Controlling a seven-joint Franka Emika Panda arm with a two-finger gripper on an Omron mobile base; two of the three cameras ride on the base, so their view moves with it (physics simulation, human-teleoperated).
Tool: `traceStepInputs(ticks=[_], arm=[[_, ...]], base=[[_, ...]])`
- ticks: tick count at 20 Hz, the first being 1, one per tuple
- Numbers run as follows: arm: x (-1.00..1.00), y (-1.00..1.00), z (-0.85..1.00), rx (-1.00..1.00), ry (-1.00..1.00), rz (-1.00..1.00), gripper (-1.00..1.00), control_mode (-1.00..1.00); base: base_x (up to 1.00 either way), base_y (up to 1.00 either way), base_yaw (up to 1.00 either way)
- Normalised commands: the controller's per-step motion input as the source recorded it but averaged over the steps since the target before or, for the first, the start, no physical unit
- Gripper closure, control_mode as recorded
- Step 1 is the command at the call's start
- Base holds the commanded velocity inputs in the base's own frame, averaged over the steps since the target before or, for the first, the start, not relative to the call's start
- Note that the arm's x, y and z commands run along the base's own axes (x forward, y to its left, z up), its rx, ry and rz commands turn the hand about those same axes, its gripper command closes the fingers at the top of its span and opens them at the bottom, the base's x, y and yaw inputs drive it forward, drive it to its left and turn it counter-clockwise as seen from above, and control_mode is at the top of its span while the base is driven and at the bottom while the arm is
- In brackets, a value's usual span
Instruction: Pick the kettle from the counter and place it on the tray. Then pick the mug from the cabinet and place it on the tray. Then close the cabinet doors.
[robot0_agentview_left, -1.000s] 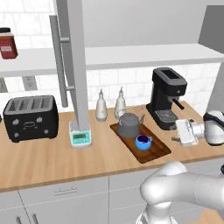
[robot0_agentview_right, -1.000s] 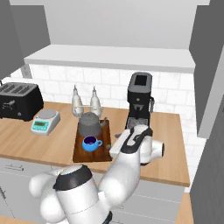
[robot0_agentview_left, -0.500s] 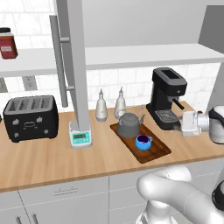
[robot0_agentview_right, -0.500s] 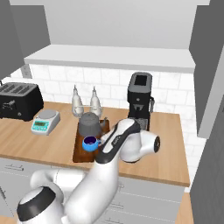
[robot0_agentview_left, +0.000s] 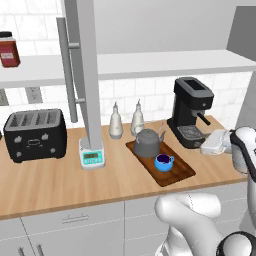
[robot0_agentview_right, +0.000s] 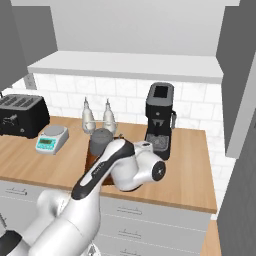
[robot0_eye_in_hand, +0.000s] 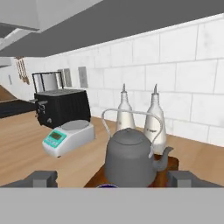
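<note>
Kettle (robot0_agentview_left: 148, 144) and mug (robot0_agentview_left: 163, 162) are both sitting on the one dark brown tray (robot0_agentview_left: 179, 173), which is lying at an angle on the wood-grain counter (robot0_agentview_left: 50, 185). One kettle is standing at the tray's far end, its spout pointing toward the coffee machine (robot0_agentview_left: 190, 111); one blue mug is resting just in front of it, nearer the counter's front edge, the two close together. Two pale slim bottles (robot0_agentview_left: 116, 122) are standing side by side against the tiled wall just behind the kettle. One black four-slot toaster (robot0_agentview_left: 35, 135) is sitting well to the left, with one small white kitchen scale (robot0_agentview_left: 92, 155) between it and the tray. One red jar (robot0_agentview_left: 9, 50) is standing on the white shelf (robot0_agentview_left: 150, 62) of the cabinet. One grey cabinet door (robot0_agentview_left: 89, 75) is hanging open edge-on, its silver bar handle (robot0_agentview_left: 68, 70) showing. The gripper (robot0_eye_in_hand: 112, 178) is hovering to the right of the tray, facing the kettle, its two fingers (robot0_eye_in_hand: 41, 178) standing wide apart and holding nothing.
</note>
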Motion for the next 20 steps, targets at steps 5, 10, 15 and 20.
traceStepInputs(ticks=[5,10,15,20], arm=[[-0.06,0.11,-0.01,0.0,0.03,-0.07,-1.0,-1.0],[-0.02,-0.32,0.31,0.02,0.0,-0.07,-1.0,-1.0],[0.1,-0.64,0.4,0.06,0.0,-0.01,-1.0,-1.0],[0.21,-0.73,0.32,0.04,0.0,0.01,-1.0,-1.0]], base=[[0.0,0.0,0.0],[0.0,0.0,0.0],[0.0,0.0,0.0],[0.0,0.0,0.0]])
